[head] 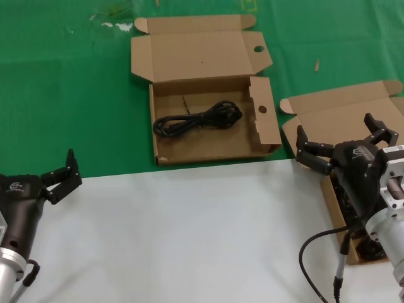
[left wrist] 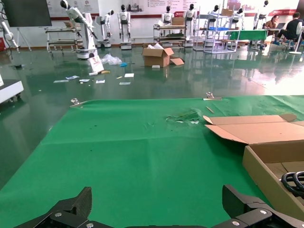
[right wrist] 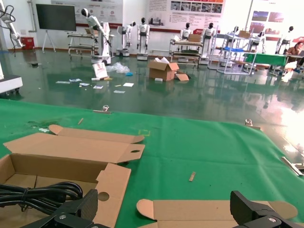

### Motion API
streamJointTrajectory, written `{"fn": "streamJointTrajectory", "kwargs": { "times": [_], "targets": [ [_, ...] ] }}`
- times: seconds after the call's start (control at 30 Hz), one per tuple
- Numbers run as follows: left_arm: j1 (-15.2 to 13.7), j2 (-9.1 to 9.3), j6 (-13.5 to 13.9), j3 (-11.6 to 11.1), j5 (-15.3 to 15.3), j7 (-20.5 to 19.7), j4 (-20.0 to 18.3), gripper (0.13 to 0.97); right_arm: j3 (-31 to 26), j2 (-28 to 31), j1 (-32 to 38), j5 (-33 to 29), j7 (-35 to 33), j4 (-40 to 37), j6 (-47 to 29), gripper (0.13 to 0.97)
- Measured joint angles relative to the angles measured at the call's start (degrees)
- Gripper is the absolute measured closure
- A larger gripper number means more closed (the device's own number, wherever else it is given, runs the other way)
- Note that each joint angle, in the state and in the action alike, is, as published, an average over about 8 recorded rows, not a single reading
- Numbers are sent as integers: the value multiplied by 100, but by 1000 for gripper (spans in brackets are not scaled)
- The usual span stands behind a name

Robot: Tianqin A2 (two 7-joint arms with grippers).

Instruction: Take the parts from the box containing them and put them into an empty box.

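The holed cardboard box (head: 268, 129) lies open at the table's far centre, with one coiled black cable bundle (head: 199, 118) in it. The plain-lidded box (head: 347, 107) sits at the right, and dark parts (head: 369, 249) show in its tray behind my right arm. My right gripper (head: 336, 129) hovers open and empty over that box's lid. In the right wrist view the right gripper (right wrist: 166, 209) faces the plain lid (right wrist: 209, 209), the holed box (right wrist: 111, 180) and its cable (right wrist: 38, 194). My left gripper (head: 62, 178) waits open at the near left, and the left gripper (left wrist: 156, 204) shows nothing in it.
A green mat (head: 63, 95) covers the far half of the table and a white surface (head: 189, 233) covers the near half. A small cardboard scrap (head: 317, 64) lies on the mat at the far right. The right arm's cable (head: 315, 252) loops over the white area.
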Motion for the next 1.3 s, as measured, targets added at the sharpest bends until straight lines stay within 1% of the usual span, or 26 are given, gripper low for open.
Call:
{"fn": "streamJointTrajectory", "kwargs": {
  "times": [1.3],
  "targets": [
    [0,0,0,0,0,0,0,132,0,0,0,0,0,0,0,129]
  ]
}}
